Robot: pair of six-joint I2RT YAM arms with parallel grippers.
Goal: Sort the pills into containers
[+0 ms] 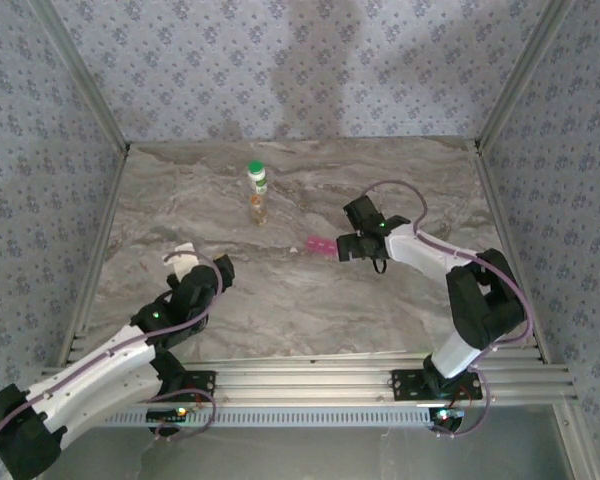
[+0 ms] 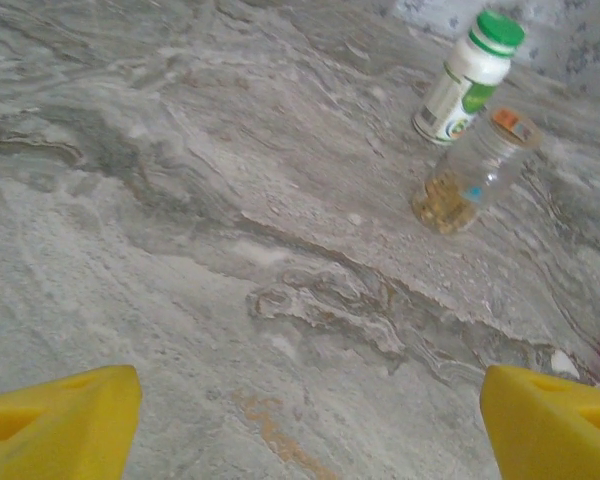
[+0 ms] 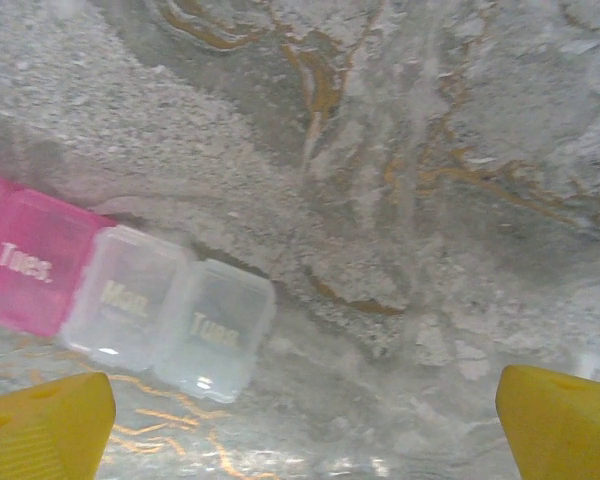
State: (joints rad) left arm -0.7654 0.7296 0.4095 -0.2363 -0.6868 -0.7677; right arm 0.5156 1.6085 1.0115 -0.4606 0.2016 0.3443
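Observation:
A white bottle with a green cap (image 1: 257,175) stands at the back middle of the marble table, with a small clear vial (image 1: 258,210) just in front of it. In the left wrist view the bottle (image 2: 467,80) and the vial (image 2: 472,180) are far ahead, and tan bits that may be pills lie in the vial's bottom. The pink-and-clear pill case (image 1: 320,245) lies flat, lids shut, at mid-table. My right gripper (image 1: 348,230) hovers open just right of it; the case (image 3: 130,290) sits left of its open jaws (image 3: 305,430). My left gripper (image 2: 305,430) is open over bare table.
Metal frame rails (image 1: 100,230) and patterned walls close in the table on the left, right and back. A slotted aluminium rail (image 1: 310,375) runs along the near edge by the arm bases. The left arm (image 1: 195,265) reaches over the front left of the table.

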